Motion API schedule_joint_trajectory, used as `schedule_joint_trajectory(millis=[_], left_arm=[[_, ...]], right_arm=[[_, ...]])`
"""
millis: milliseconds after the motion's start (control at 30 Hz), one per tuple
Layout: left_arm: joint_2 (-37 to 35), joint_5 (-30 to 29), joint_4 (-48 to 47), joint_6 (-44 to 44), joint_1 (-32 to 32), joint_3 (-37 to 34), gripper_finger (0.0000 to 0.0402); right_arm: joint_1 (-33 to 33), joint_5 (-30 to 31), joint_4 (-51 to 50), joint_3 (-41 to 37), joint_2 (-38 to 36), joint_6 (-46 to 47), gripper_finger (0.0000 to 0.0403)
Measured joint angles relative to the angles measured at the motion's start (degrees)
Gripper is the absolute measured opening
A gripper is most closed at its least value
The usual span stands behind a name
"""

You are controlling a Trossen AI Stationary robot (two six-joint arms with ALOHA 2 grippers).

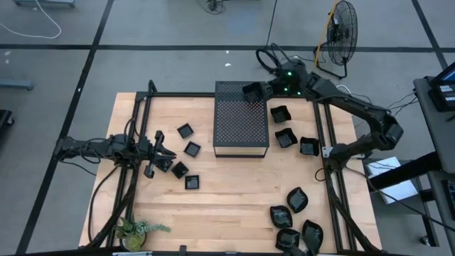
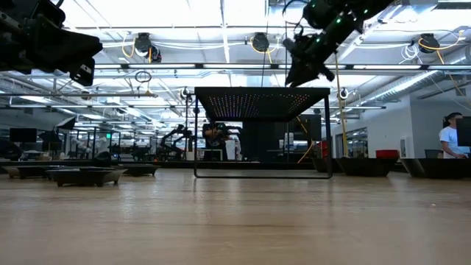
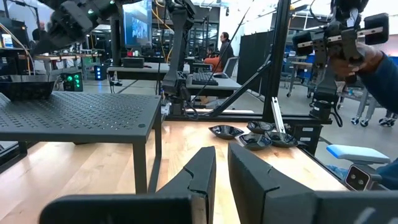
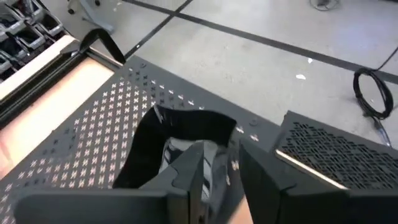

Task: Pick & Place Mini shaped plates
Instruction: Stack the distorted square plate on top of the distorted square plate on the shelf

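Black mini plate (image 4: 180, 134) on perforated box (image 1: 240, 121) corner, right tool (image 4: 219, 163) fingers parted astride its rim, left tool (image 3: 221, 171) nearly pressed together, empty, above wooden counter (image 1: 234, 188)

Ceiling lamps (image 2: 256, 42) are glaring in the low view, washing the upper room to white, while the arms there are showing as dark shapes against that light. The table (image 2: 235, 221) is blurring toward the camera. From above, light is falling evenly on the table, and the box (image 1: 241, 126) is casting only a faint shadow. Green lights are glowing on the right arm (image 1: 288, 77). In both wrist views the near fingers (image 3: 249, 180) are lying out of focus.
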Motion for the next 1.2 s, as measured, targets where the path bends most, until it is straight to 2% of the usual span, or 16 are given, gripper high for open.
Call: schedule_joint_trajectory(millis=[133, 333, 567, 733, 933, 1100, 1200], left_arm=[[0.0, 0.0, -0.02, 0.0, 0.0, 0.0, 0.0047], [0.0, 0.02, 0.0, 0.0, 0.02, -0.02, 0.0047], [0.0, 0.0, -0.02, 0.0, 0.01, -0.01, 0.0047], [0.0, 0.01, -0.02, 0.0, 0.01, 0.0, 0.0047], [0.0, 0.0, -0.02, 0.0, 0.01, 0.0, 0.0047], [0.0, 0.0, -0.01, 0.0, 0.0, 0.0, 0.0047], [0.0, 0.02, -0.02, 0.0, 0.0, 0.0, 0.0047]], right_arm=[[0.0, 1.67, -6.35, 0.0, -3.0, -0.04, 0.0109], [-0.05, 13.01, -17.93, -0.06, -4.52, 0.33, 0.0121], [-1.84, 12.39, -18.95, -5.12, -4.46, 1.58, 0.013], [-5.6, 9.9, -15.39, -11.48, -4.46, 1.73, 0.0136], [-9.09, 9.47, -5.68, -21.09, -4.46, 1.74, 0.0138], [-11.02, 2.74, 3.4, -28.21, -4.46, 3.28, 0.0137], [-11.3, 2.39, 6.71, -30.6, -4.46, 3.23, 0.0137]])
